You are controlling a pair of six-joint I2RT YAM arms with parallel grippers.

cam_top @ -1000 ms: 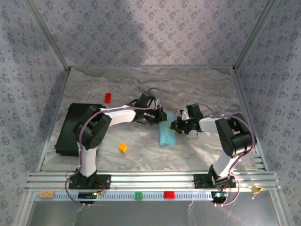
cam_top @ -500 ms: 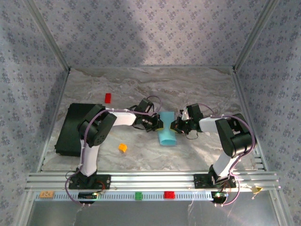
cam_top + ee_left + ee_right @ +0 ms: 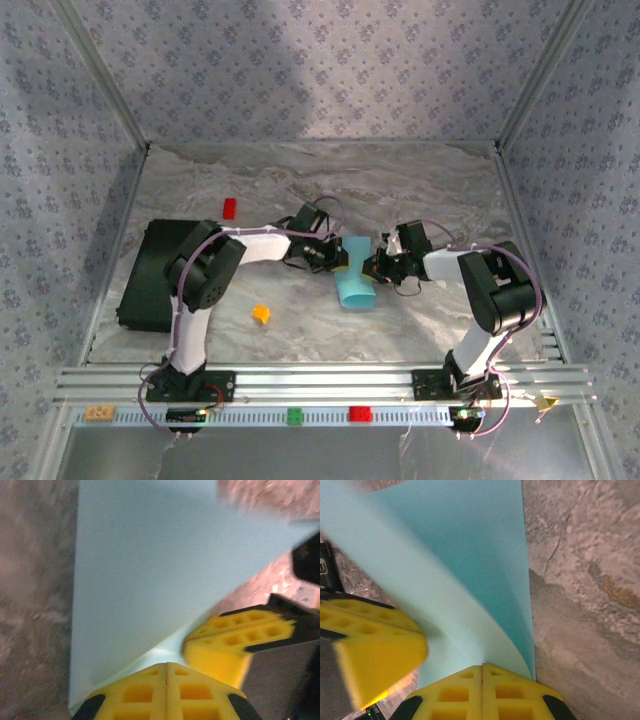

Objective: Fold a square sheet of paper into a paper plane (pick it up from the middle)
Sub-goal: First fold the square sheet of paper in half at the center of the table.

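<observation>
1. Overhead, I find the square sheet of paper (image 3: 353, 280) near the middle of the marbled table (image 3: 440, 190), bowed rather than flat. I cannot tell whether its near end touches the surface.
2. The left gripper (image 3: 337, 258) meets the sheet from 9 o'clock and the right gripper (image 3: 372, 268) from 3 o'clock. At this range the fingers are too small to judge.
3. The left wrist camera settles it: its yellow fingers (image 3: 135, 695) are pressed together at 6 o'clock, pinching the sheet's edge. The other gripper sits blurred at 4 o'clock.
4. The right wrist camera shows its fingers (image 3: 450, 695) likewise pressed together, with the sheet curving up out of their seam. The other gripper is at 8 o'clock.
5. Overhead also gives the surroundings, read from the sheet: a black slab (image 3: 150, 275) at 9 o'clock, a red block (image 3: 229, 207) at 10 o'clock and an orange block (image 3: 261, 314) at 8 o'clock.
6. Both wrist views cut off the sheet's far edge, and I cannot make out any creases.
</observation>
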